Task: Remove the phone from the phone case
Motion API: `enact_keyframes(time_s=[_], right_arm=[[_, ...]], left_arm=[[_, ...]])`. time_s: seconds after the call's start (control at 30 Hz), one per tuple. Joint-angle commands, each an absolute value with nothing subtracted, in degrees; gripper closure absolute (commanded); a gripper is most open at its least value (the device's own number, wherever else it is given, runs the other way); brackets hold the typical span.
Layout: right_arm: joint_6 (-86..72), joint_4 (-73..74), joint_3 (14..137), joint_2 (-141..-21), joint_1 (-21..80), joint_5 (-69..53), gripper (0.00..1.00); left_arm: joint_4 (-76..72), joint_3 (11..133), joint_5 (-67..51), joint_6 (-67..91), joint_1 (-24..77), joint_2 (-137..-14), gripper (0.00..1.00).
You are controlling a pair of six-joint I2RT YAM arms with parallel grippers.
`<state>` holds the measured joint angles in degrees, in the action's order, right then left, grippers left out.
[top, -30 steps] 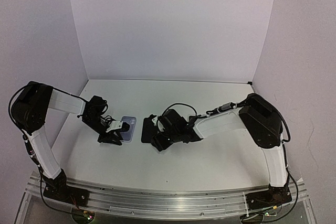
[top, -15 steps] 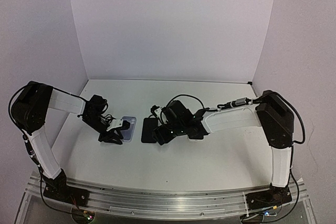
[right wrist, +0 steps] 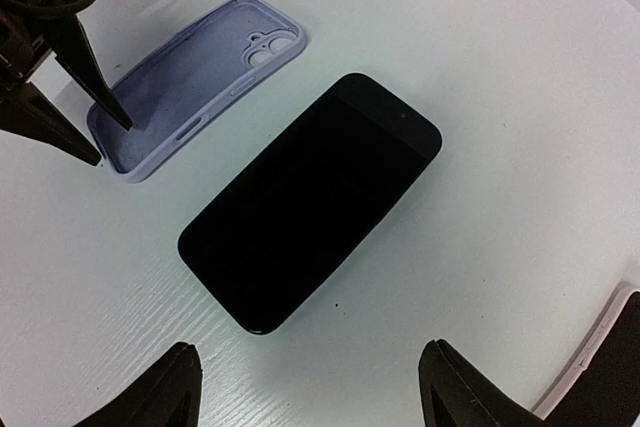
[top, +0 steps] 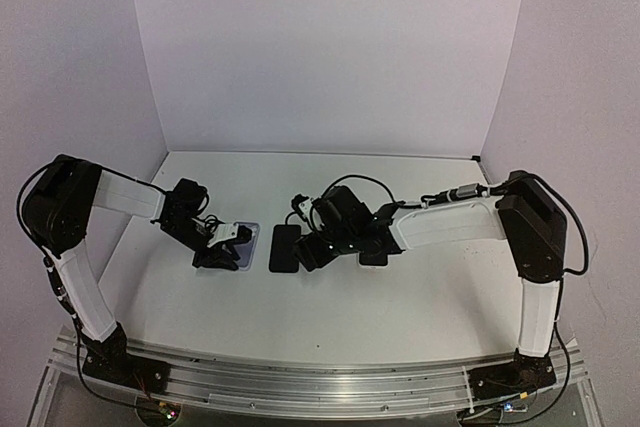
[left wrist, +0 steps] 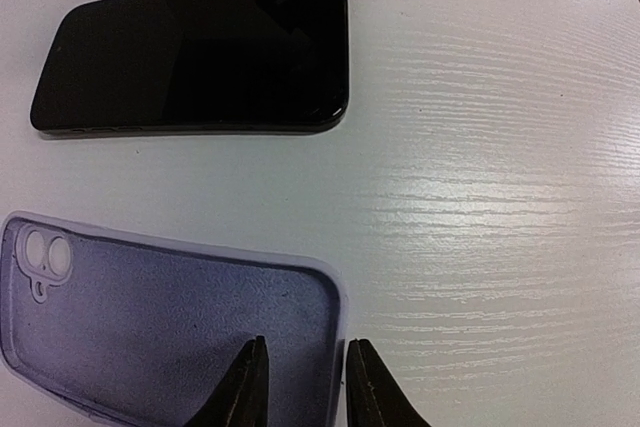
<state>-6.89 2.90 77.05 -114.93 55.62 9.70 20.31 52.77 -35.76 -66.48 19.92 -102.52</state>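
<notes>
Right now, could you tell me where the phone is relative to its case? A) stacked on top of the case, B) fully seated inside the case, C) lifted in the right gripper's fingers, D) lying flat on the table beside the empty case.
D: the phone lies flat on the table, apart from the empty lavender case, whose edge the left gripper straddles; the right gripper is open above the phone.

Phone [top: 285, 247] right of case [top: 243, 243]

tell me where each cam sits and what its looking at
Top external: above and behind the bases, facing table and back wall; both arms show.
Left wrist: low over the phone case, left gripper straddling its edge.
Right wrist: above the phone, right gripper open.
All share phone and case.
</notes>
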Motion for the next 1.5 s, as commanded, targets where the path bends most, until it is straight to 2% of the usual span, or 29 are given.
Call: enact_keyframes(time_s=[0.0,0.33,0.47,0.53,0.6,0.83,1.07,1.27,1.47], right_arm=[[-7.7,2.8,76.5,-111.6,55.1,10.4,0.25],[-8.0,2.8,76.3,-111.4,54.9,10.2,0.25],[-10.6,4.1,76.2,-110.8,54.1,12.0,0.24],[-15.1,7.7,77.0,-110.3,52.7,16.1,0.2],[-21.4,15.1,79.5,-110.5,50.2,20.9,0.04],[-36.2,44.8,89.7,-114.3,44.2,30.2,0.02],[-39.7,50.9,94.5,-121.2,40.1,18.6,0.02],[-37.9,50.7,99.2,-125.9,39.9,12.3,0.02],[-37.3,49.9,101.7,-128.2,39.9,9.6,0.02]], left_arm=[[17.3,52.1,-35.3,-65.1,20.7,-102.2,0.73],[16.6,51.5,-34.9,-64.8,21.2,-102.3,0.73],[21.1,52.6,-36.9,-67.0,21.1,-101.7,0.7],[23.4,52.9,-38.5,-68.1,21.1,-101.1,0.67],[24.9,53.3,-40.1,-68.2,21.0,-100.4,0.62],[29.3,56.8,-47.4,-66.0,20.7,-97.3,0.35],[28.5,58.4,-54.6,-60.2,20.7,-94.3,0.24],[22.4,57.1,-57.0,-49.2,20.6,-92.7,0.23],[20.3,54.7,-56.5,-47.9,20.7,-91.1,0.23]])
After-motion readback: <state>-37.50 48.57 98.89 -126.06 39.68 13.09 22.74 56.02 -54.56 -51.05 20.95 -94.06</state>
